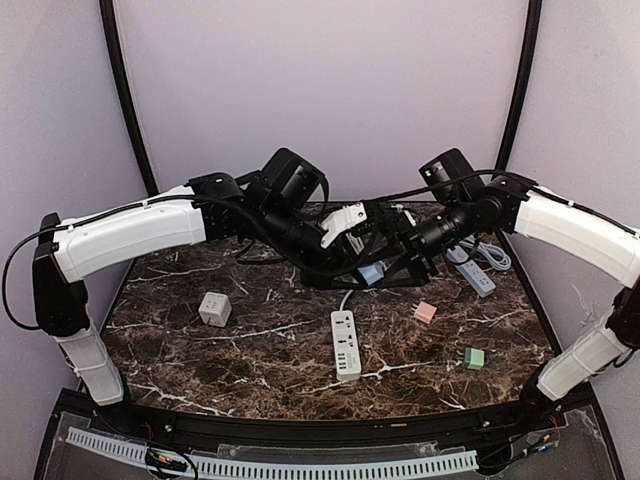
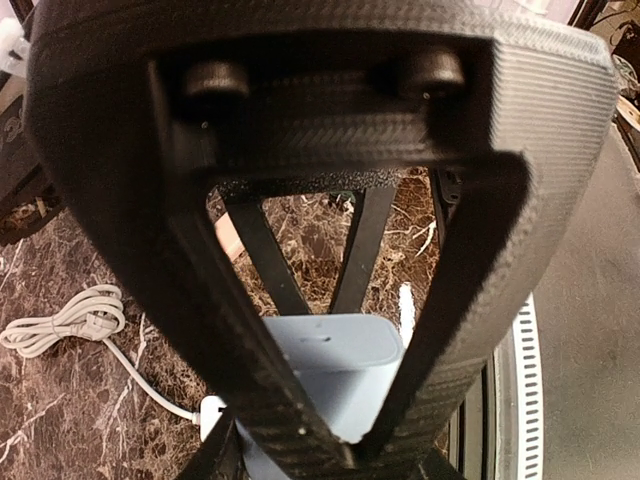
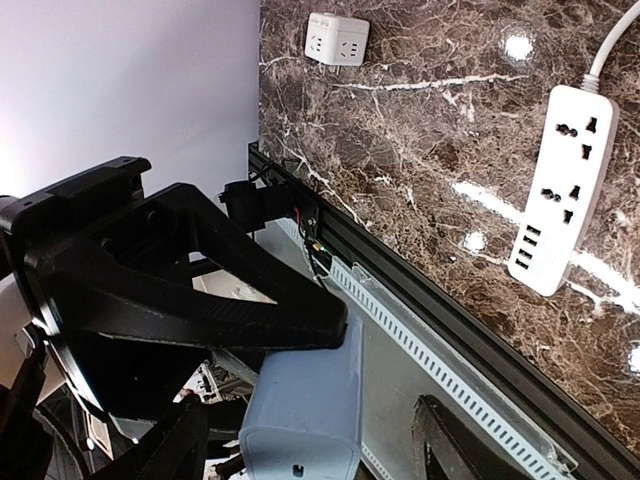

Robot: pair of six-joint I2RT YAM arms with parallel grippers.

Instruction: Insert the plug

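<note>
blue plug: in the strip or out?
Out. The blue plug is up in the air, clamped in the left gripper's jaws; the white power strip's sockets show empty.

A: Is the blue plug (image 2: 335, 375) seen whole?
B: No. Fingers (image 2: 255, 380) of the left gripper (image 2: 352, 452) cover both its sides, the lower edge of the left wrist view cuts its base, and its pins are out of sight in every view.
A: And the white power strip (image 3: 560, 190)?
B: Its cable (image 3: 612, 48) runs off the right wrist view's upper right edge.
</note>
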